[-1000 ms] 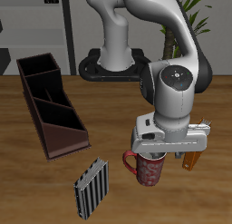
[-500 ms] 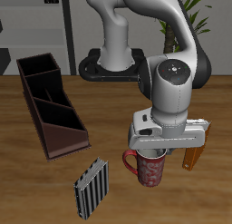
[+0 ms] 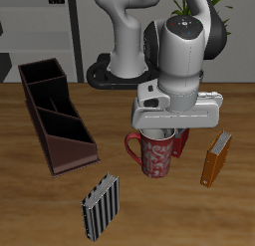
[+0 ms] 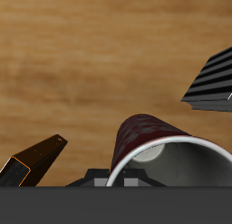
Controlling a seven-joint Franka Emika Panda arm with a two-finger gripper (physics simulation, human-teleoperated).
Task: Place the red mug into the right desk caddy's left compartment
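The red mug (image 3: 152, 157) with a pale speckled pattern hangs in my gripper (image 3: 165, 138), lifted off the table. The gripper is shut on the mug's rim, with the handle on the caddy's side. In the wrist view the mug (image 4: 145, 137) fills the near field and its grey-white inside shows. The right desk caddy (image 3: 38, 116), a long dark maroon-brown box, lies apart from the mug, beyond the striped book. Its left compartment (image 3: 73, 142), the low-walled end section nearest the table's front edge, holds nothing.
A striped grey book (image 3: 100, 207) stands near the table's front edge, between caddy and mug; it also shows in the wrist view (image 4: 213, 81). An orange book (image 3: 215, 158) stands beside the mug on the side away from the caddy, also in the wrist view (image 4: 32, 160).
The gripper has risen and shifted toward the caddy, carrying the mug up off the table. The books and the caddy have not moved.
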